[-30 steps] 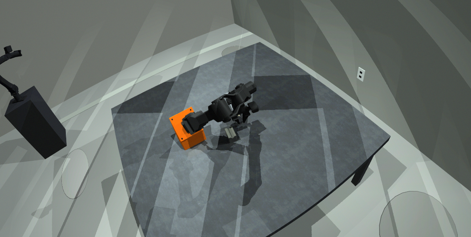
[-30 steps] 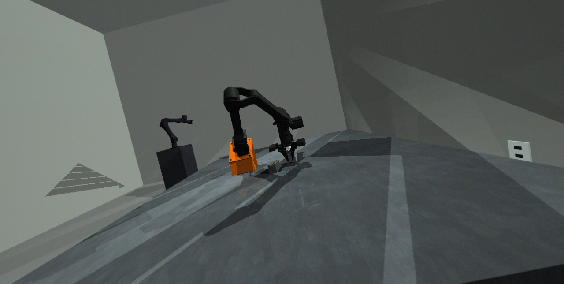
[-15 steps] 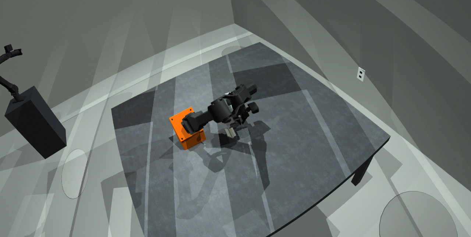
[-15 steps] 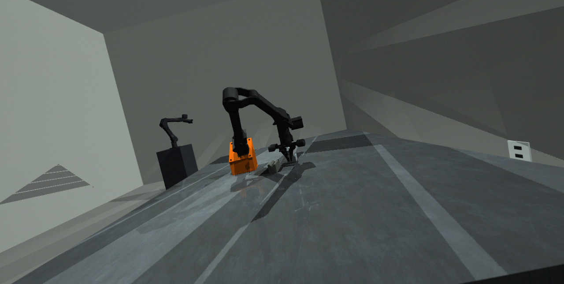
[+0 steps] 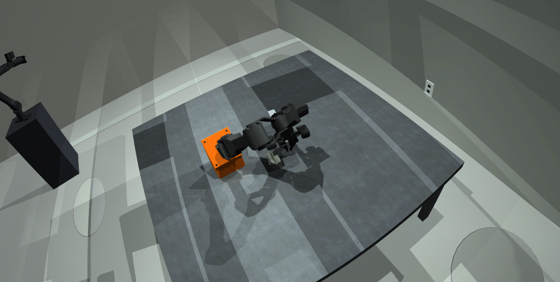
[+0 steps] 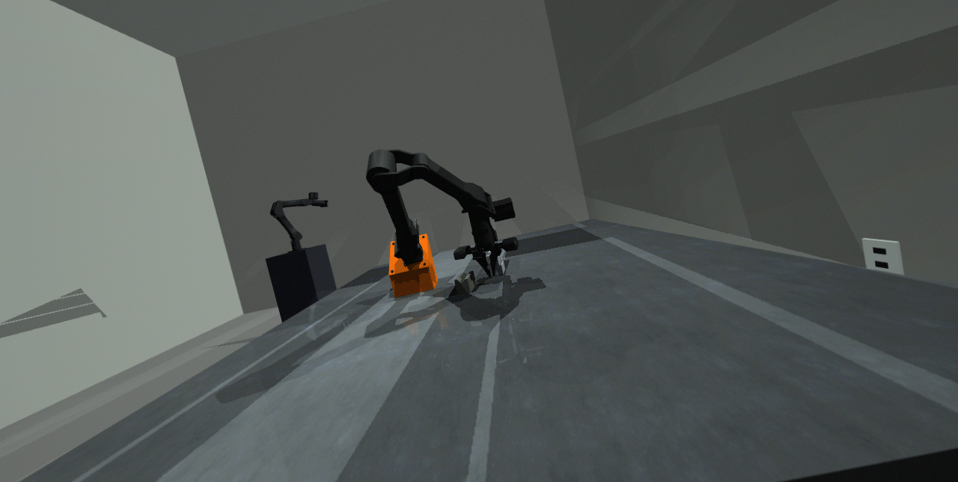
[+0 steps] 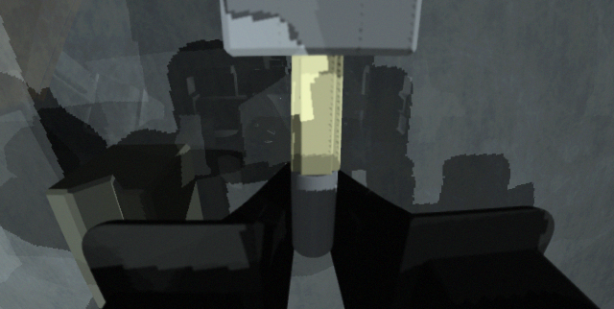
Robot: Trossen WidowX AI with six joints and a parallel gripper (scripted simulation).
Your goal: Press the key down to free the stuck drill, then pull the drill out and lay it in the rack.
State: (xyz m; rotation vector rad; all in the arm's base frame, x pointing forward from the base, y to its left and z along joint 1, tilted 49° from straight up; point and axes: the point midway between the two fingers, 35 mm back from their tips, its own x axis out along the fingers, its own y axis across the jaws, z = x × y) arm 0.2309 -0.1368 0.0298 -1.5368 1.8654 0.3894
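Note:
In the wrist view a pale grey housing [image 7: 317, 16] [image 5: 272, 113] stands at the top. A yellow drill length [image 7: 317, 117] projects from its near end and ends in a dark grey round shank [image 7: 313, 218]. My gripper [image 7: 307, 172] [image 5: 287, 147] [image 6: 492, 274] is shut on the drill, its black fingers on both sides of the shank. The far end of the yellow length is hidden by the housing. The beige grooved rack [image 7: 72, 223] [image 5: 274, 158] [image 6: 464, 283] lies just left of the gripper in the wrist view; no drill shows in its visible part. I cannot make out the key.
The arm's orange base box [image 5: 213, 141] [image 6: 414, 283] stands on the grey table [image 5: 376, 154] [image 6: 602, 358], left of the rack in the top and exterior views. A second arm [image 5: 13, 103] [image 6: 287, 216] on a dark pedestal [image 5: 43, 150] [image 6: 287, 284] stands off the table at the left.

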